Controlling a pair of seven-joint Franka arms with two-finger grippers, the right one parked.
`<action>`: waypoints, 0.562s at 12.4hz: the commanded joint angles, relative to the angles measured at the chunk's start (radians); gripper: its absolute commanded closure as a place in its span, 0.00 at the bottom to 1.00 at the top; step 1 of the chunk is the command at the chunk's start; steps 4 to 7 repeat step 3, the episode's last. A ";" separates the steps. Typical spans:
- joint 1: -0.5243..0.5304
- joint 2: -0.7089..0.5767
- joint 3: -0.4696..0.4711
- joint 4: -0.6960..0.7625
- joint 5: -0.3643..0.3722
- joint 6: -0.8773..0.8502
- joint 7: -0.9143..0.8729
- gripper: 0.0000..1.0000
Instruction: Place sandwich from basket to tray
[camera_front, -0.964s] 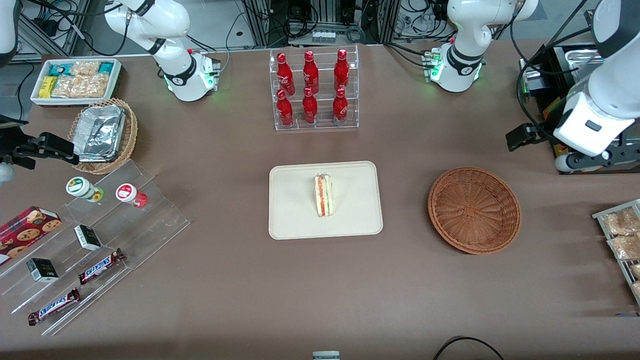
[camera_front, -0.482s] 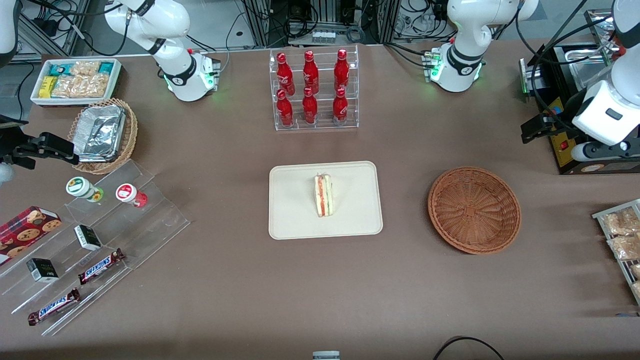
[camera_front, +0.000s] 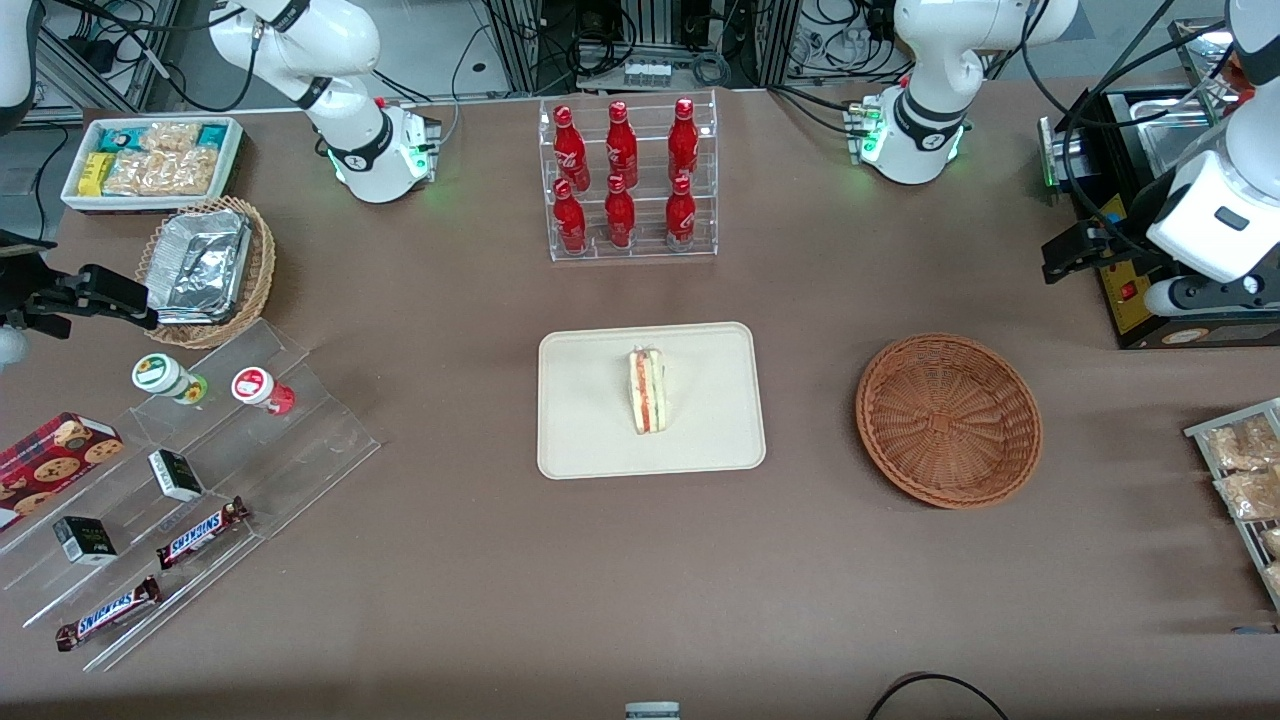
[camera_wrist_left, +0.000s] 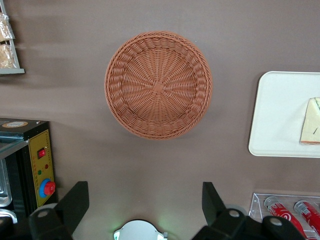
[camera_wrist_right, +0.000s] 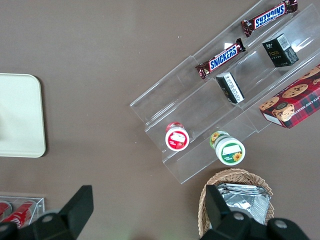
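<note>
Already the sandwich (camera_front: 647, 391) stood on the tray (camera_front: 580, 440); the pincer (camera_wrist_left: 145, 202) hung wide, holding nothing, above the tabletop (camera_front: 640, 560) near the basket (camera_front: 948, 418).

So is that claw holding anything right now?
No. The gripper, jaws open and empty, is above the table near the basket; the sandwich lies on the tray.

A brown surface (camera_front: 640, 560) carries the cream tray (camera_front: 590, 440) at its middle and the empty reddish-brown basket (camera_front: 948, 420) well apart, toward the working arm's end. A clear rack of red bottles (camera_front: 628, 180) stands farther from the front camera than the tray. The hand (camera_wrist_left: 142, 200) hangs high above the surface, fingers spread and empty, near the basket.
</note>
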 joint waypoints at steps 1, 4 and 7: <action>-0.012 0.015 0.016 0.036 -0.004 0.000 0.012 0.00; -0.012 0.018 0.016 0.040 -0.010 -0.003 0.011 0.00; -0.012 0.018 0.016 0.040 -0.010 -0.003 0.011 0.00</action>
